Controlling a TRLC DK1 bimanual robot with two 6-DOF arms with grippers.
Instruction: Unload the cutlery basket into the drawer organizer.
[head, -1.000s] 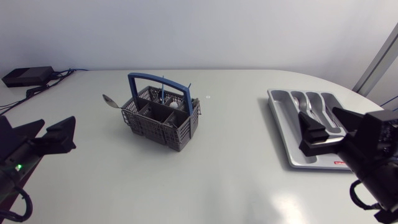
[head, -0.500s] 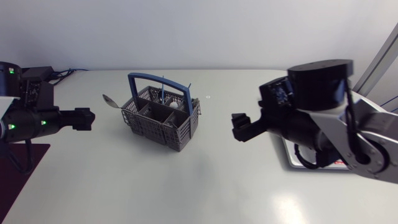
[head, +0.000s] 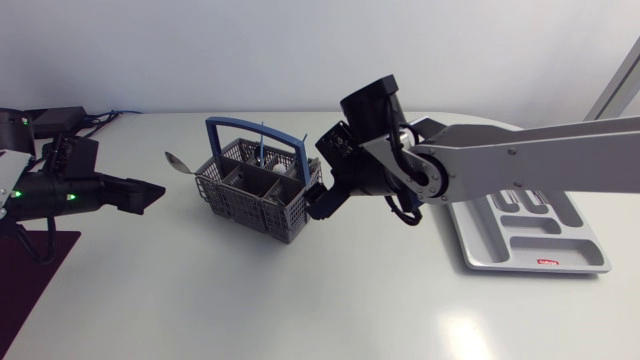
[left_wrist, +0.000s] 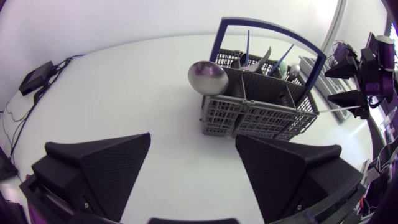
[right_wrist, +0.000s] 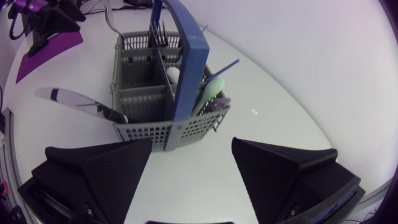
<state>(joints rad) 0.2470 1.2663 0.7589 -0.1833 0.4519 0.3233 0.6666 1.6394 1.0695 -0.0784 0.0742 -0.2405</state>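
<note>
**Position of work.** The cutlery basket (head: 248, 203) is standing on the tabletop (head: 330, 295), left of centre and not yet unloaded. Its long axis is running from the left arm's side toward the right arm's side, and the blue handle (head: 255, 133) is arching along that same line. The drawer organizer (head: 472, 250) is lying well apart, on the right-hand side.

**End effectors.** The right end effector (head: 318, 198) is sitting just beside the basket's right-hand end; whether it is touching the mesh cannot be told. In its wrist view the fingers are standing wide apart and holding nothing, with the basket's end wall directly ahead of the gap and the handle pointing away along the line of approach. The left end effector (head: 150, 195) is also spread wide and empty. It is facing the opposite end wall from clearly farther off, with bare tabletop between.

**Contents.** A spoon (left_wrist: 207, 76) is leaning out over the end facing the left arm. A knife (right_wrist: 78, 101) is projecting sideways past the basket's long wall, near the right arm.

**Judgement.** The right arm is the nearer. The upright pieces are standing above its fingertips, so it is probably needing to lift over the rim before closing on one.
</note>
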